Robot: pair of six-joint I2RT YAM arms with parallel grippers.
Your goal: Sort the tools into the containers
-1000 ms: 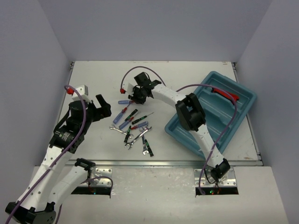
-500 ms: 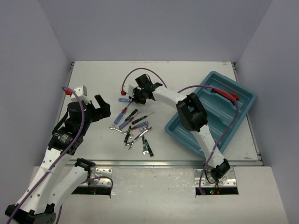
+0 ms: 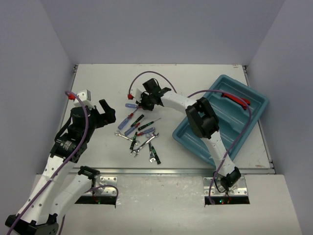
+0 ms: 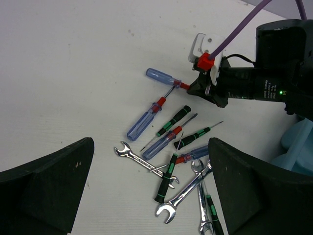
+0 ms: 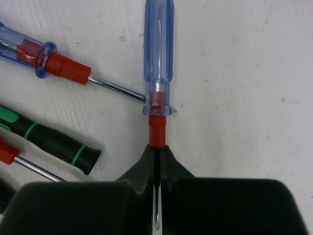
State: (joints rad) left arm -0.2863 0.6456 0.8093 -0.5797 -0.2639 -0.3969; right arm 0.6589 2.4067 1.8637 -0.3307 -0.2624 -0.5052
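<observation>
Blue-handled screwdriver (image 5: pixel 158 54) lies flat on the table (image 5: pixel 244 73), its long axis straight out from my right gripper (image 5: pixel 156 152). The handle points away, and my jaws pinch the shaft just behind the red collar. Print on my camera barrel (image 4: pixel 259 88) is too small to read. To my left a second blue screwdriver (image 5: pixel 29 51) angles in, with a black-and-green handle (image 5: pixel 51 143) nearer. The left gripper (image 3: pixel 108 113) hangs spread wide.

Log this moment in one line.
right gripper: shut on blue-handled screwdriver shaft, lying on table | left gripper: open, empty | tray: red-handled tool inside
</observation>
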